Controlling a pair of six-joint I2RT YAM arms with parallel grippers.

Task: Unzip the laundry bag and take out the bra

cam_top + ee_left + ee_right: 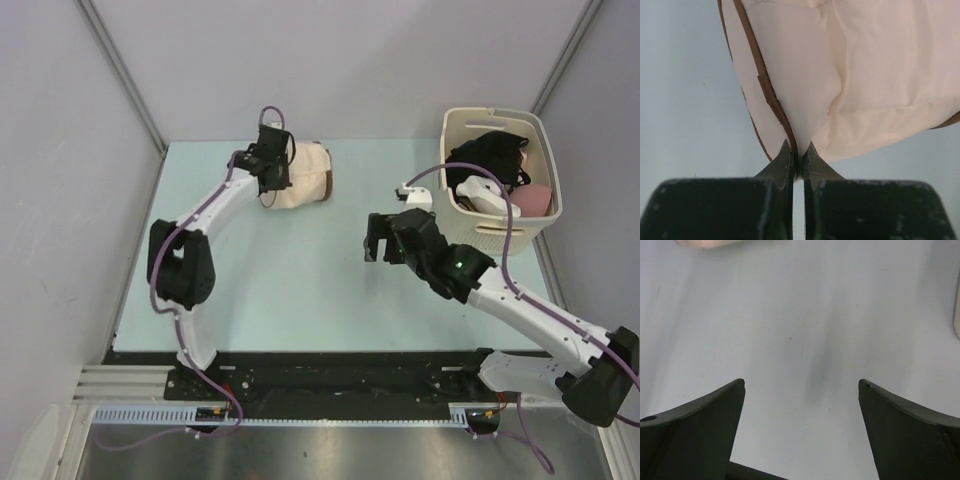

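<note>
The cream-beige laundry bag (303, 178) with brown zipper trim lies at the back of the table, left of centre. It fills the upper right part of the left wrist view (855, 75). My left gripper (268, 178) is at the bag's left end, shut on its brown zipper trim (796, 159). My right gripper (378, 240) is open and empty over bare table, right of centre, well apart from the bag. In the right wrist view the gripper (801, 385) has only table between its jaws. The bra is not visible outside the bag.
A rigid cream plastic basket (548, 170) with dark and pink clothes stands at the back right, beside my right arm. The pale table (270, 280) has raised walls left, back and right.
</note>
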